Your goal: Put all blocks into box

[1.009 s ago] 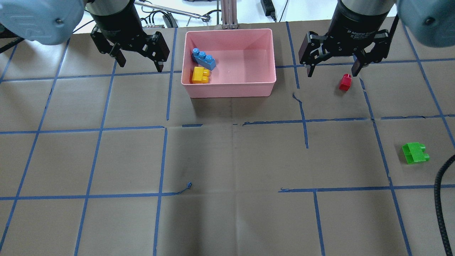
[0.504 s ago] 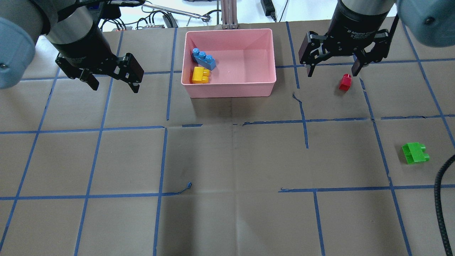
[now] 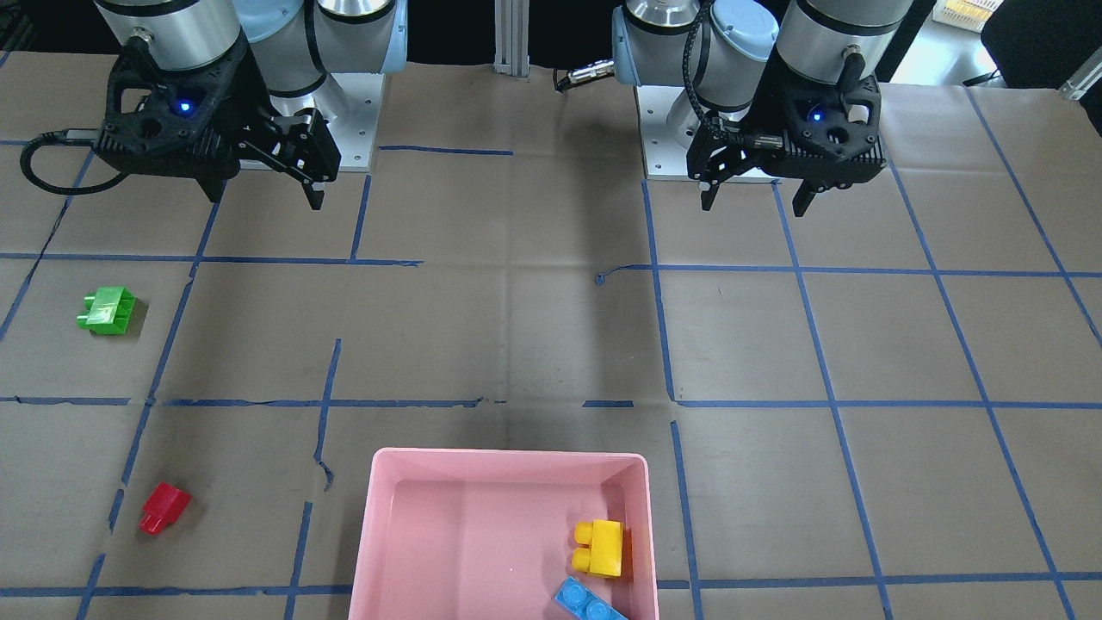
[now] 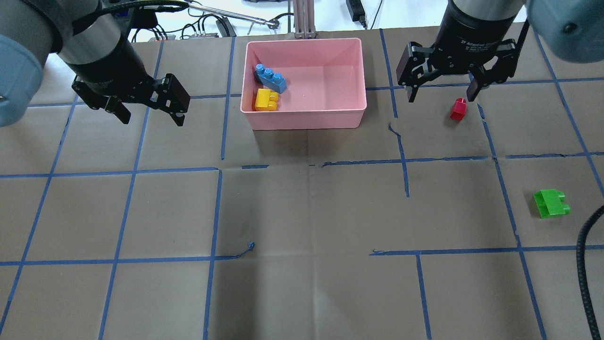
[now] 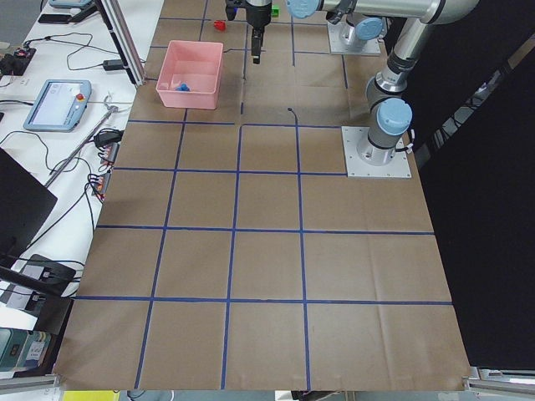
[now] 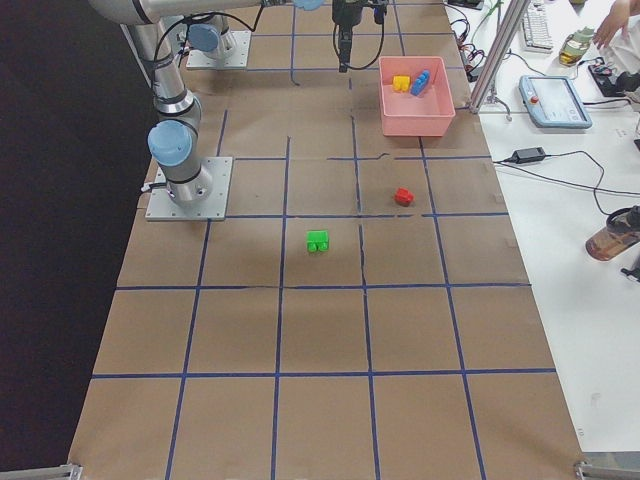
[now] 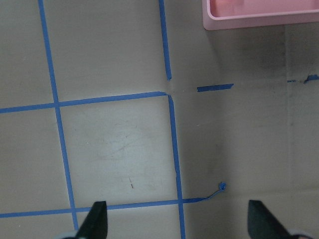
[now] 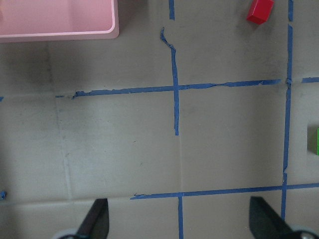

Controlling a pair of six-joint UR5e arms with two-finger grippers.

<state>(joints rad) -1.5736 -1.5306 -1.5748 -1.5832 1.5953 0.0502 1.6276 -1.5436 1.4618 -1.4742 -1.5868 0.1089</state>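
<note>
Overhead exterior: two bricks are in, two are out, and both grippers hang empty.
Light-blue brick point(image 4: 270, 78) and yellow brick point(image 4: 265, 100) sit by the left wall inside the pink box point(image 4: 302, 120). Red brick point(image 4: 457, 109) lies on the table point(image 4: 302, 212) right of the box, near the right gripper point(image 4: 441, 97), whose jaws are spread wide. Green brick point(image 4: 550, 203) is well apart, nearer the robot, seemingly on its side. Left gripper point(image 4: 152, 115), jaws also apart, hovers left of the box.
</note>
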